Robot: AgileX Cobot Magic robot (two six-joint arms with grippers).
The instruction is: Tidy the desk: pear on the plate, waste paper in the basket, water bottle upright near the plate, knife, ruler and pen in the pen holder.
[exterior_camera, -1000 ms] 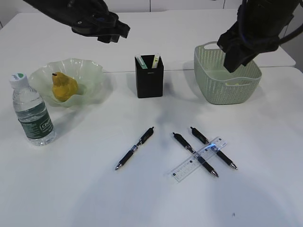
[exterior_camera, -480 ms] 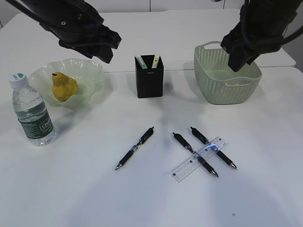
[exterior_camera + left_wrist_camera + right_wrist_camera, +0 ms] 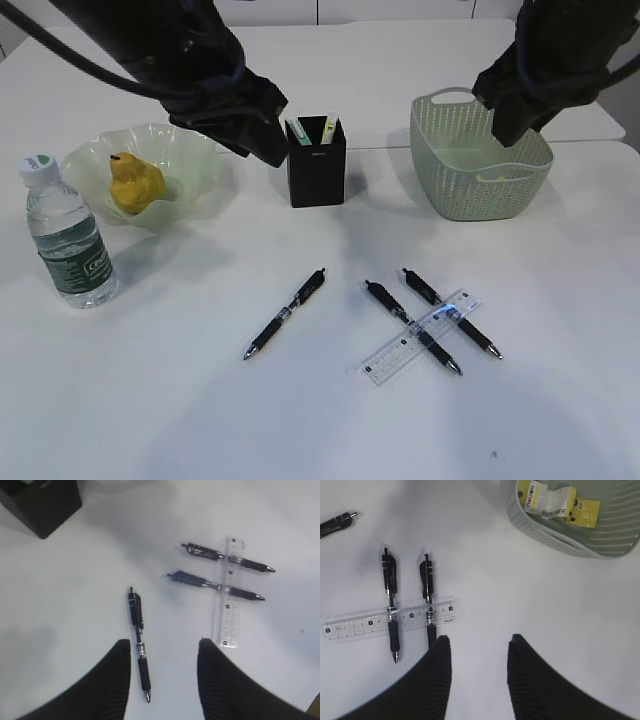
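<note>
I see pear [image 3: 135, 182] plated, bottle [image 3: 68, 235] upright, paper [image 3: 552, 502] binned; three pens [image 3: 285, 314] and ruler [image 3: 418, 337] remain; both grippers [image 3: 162, 672] open, empty.

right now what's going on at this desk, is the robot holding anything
Nothing is held: both arms hover above the white table with fingers open and empty. The yellow pear sits in the pale green wavy plate, the clear plastic water bottle stands upright beside it, and paper scraps lie in the green basket. Three black pens and a clear plastic ruler, lying over two of them, are not yet in the black pen holder.
</note>
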